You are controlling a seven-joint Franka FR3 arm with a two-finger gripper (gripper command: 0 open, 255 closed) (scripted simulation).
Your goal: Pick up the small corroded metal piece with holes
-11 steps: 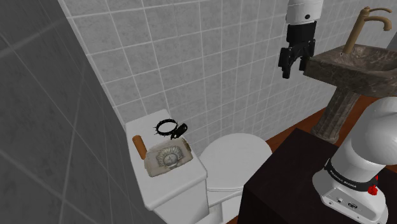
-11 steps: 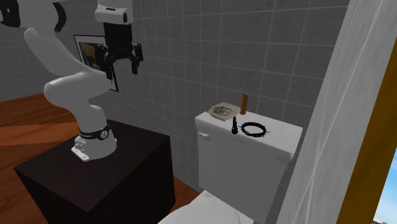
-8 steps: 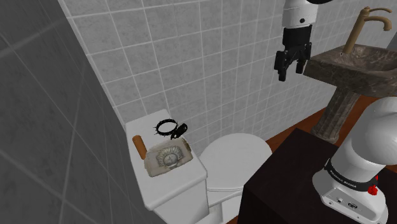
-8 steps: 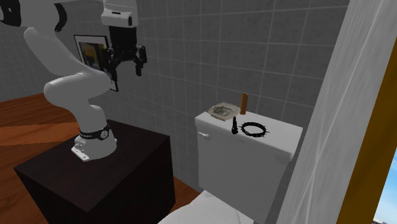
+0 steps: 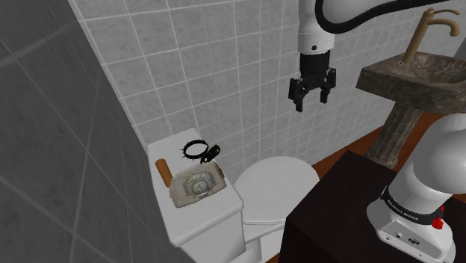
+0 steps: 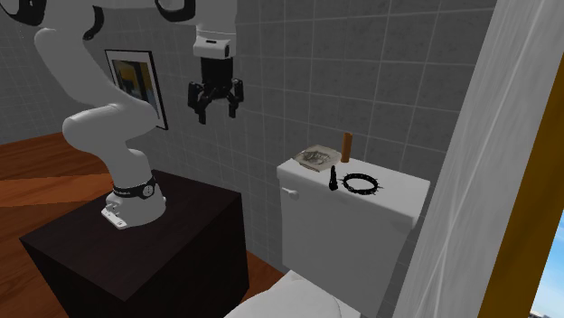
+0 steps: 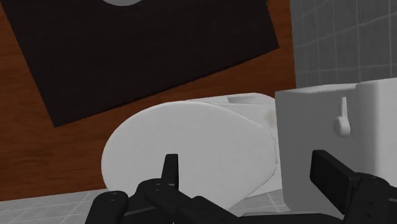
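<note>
A square, grey-brown corroded metal piece [image 5: 196, 184] with a round pattern of holes lies flat on the white toilet tank lid [image 5: 218, 208]; in the second exterior view the piece [image 6: 314, 158] is at the lid's [image 6: 402, 194] far left end. My black gripper [image 5: 311, 101] hangs open and empty in the air, well above and to the shoulder view's right of the tank, fingers pointing down. The second exterior view puts the gripper [image 6: 218, 111] up and left of the tank. The open gripper [image 7: 251, 175] looks down on the closed toilet lid [image 7: 191, 146], the tank [image 7: 331, 127] beside it.
A brown cylinder [image 5: 160, 169], a black spiky ring [image 5: 194, 149] and a small black object [image 5: 211, 153] share the tank lid. A stone pedestal sink [image 5: 418, 73] with a faucet stands at the shoulder view's right. The tiled wall [image 5: 224, 60] rises behind the tank. The dark stand [image 6: 136, 244] is near.
The gripper has swung toward the shoulder view's left and dropped slightly, nearing the toilet; it stays open. The items on the tank have not moved.
</note>
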